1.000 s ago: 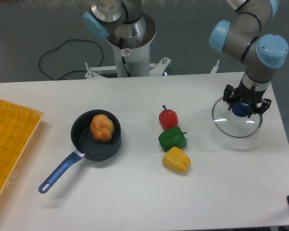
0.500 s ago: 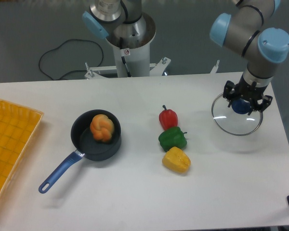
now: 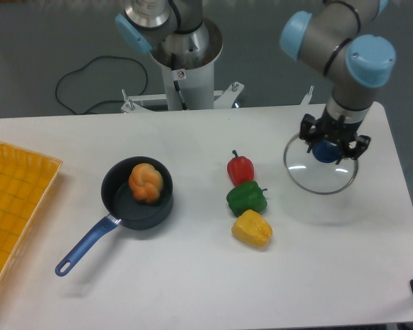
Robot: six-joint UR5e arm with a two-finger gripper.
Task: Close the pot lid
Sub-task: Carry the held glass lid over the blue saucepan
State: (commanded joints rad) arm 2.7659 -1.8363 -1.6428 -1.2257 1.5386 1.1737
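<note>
1. Camera view, gripper: the gripper (image 3: 328, 146) is at the far right of the table (image 3: 193, 289), its fingers clamped on the blue knob of the lid (image 3: 320, 180). The lid hangs under it, and a faint shadow on the table beneath suggests it is lifted clear.
2. Camera view, pot: the pot (image 3: 138, 194) stands left of centre, well apart from the lid, uncovered. Its long blue handle points toward the near left. A knotted bread roll (image 3: 146, 183) lies inside.
3. Handling judgement: the lid is a rigid glass disc with a thin metal rim, likely moderately heavy, smooth and breakable. The central knob is the correct hold; it keeps the disc balanced and level.
4. Materials: the pot is dark, round and matt.
5. Other items: a red pepper (image 3: 240, 168), a green pepper (image 3: 246, 197) and a yellow pepper (image 3: 252, 228), all glossy, form a row between lid and pot. A yellow gridded tray (image 3: 14, 199) occupies the left edge.
</note>
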